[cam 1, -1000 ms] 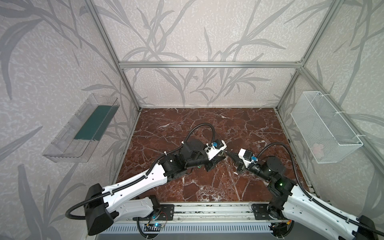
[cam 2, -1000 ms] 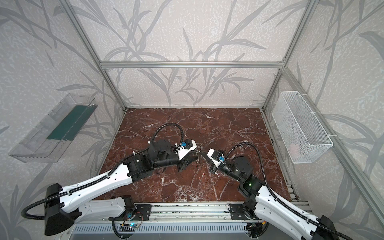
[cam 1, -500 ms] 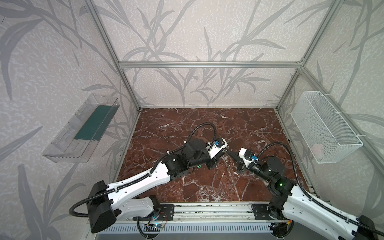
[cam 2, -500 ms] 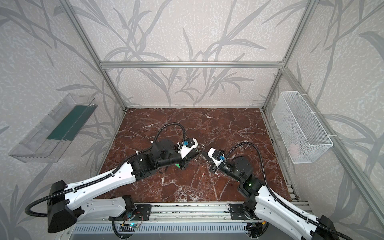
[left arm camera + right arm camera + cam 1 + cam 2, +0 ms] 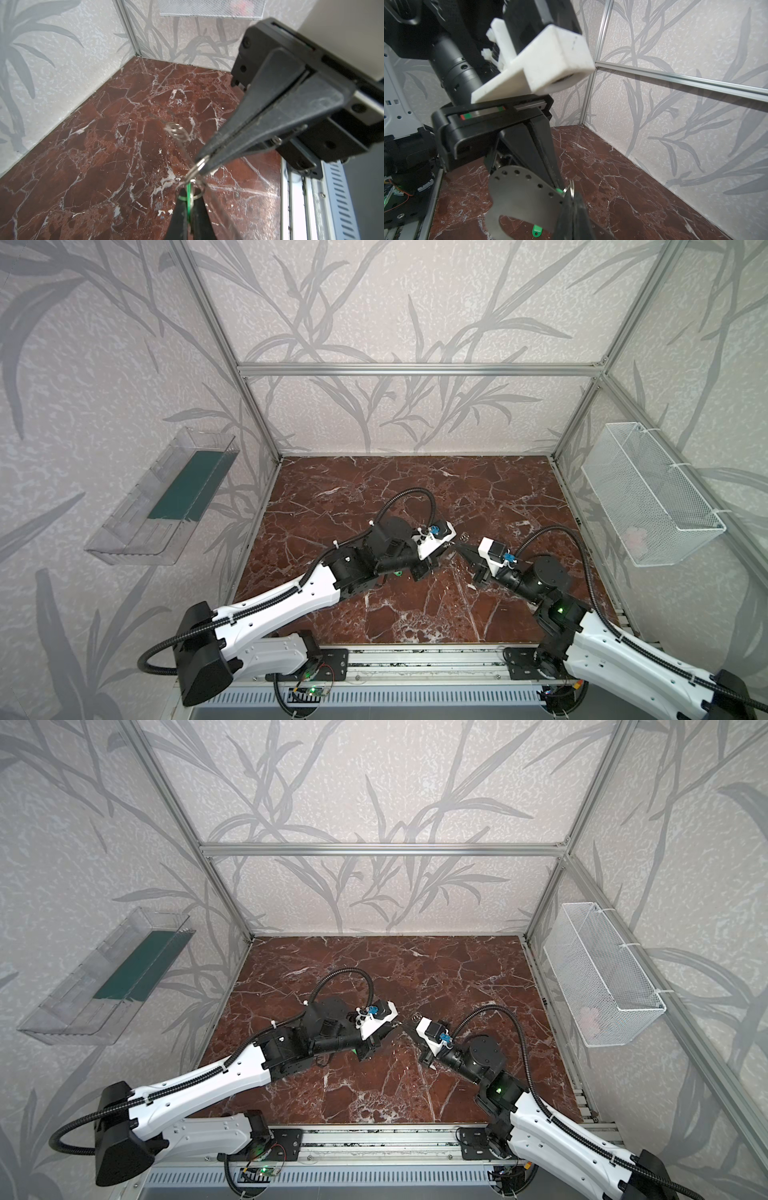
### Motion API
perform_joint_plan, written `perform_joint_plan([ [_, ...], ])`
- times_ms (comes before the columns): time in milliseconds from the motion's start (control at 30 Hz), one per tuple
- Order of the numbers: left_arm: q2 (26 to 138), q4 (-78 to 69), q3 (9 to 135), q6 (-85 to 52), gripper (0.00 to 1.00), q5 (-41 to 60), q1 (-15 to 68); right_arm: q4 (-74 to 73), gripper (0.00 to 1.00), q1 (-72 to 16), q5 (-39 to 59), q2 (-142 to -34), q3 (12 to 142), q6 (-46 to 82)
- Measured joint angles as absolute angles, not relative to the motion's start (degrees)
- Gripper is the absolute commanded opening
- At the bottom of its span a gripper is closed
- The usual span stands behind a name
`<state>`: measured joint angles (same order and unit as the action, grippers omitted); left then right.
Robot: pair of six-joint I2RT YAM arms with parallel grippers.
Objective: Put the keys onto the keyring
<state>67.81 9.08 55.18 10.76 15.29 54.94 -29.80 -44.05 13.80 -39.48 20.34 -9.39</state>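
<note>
Two grippers tip to tip above floor (image 5: 415, 489). Left gripper (image 5: 188, 204) pinching green key (image 5: 188, 199). Right gripper (image 5: 202, 167) clamped on split ring (image 5: 196, 166) of keyring (image 5: 519, 197). Second key (image 5: 537, 230) lying on floor below.

Two green keys (image 5: 537, 230), one keyring (image 5: 521, 199).

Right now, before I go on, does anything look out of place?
One green key lies loose on the table, down below the raised keyring that the right hand grips. It is not threaded on yet. Otherwise nothing looks spilled or damaged.
</note>
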Motion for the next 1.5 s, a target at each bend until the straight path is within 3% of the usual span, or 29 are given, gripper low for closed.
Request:
perform_joint_plan([
  [367, 71.1, 16.0, 60.7, 14.9, 0.00, 22.1, 54.2, -31.1, 0.00, -44.1, 16.2, -38.1, 19.6, -8.6],
  [500, 71.5, 16.3, 61.0, 15.7, 0.19, 22.8, 53.9, -31.7, 0.00, -44.1, 17.0, -38.1, 19.1, -8.4],
  [600, 70.1, 16.5, 60.6, 16.4, 0.24, 22.4, 53.0, -31.9, 0.00, -44.1, 17.0, -37.3, 18.5, -8.4],
  [867, 61.9, 16.7, 59.2, 18.4, 0.24, 20.6, 51.5, -32.1, 0.00, -44.0, 18.5, -36.7, 18.1, -8.5],
  [1500, 65.1, 14.8, 59.4, 19.5, 0.20, 26.7, 51.5, -35.2, 0.00, -44.0, 22.4, -38.6, 18.1, -7.1],
])
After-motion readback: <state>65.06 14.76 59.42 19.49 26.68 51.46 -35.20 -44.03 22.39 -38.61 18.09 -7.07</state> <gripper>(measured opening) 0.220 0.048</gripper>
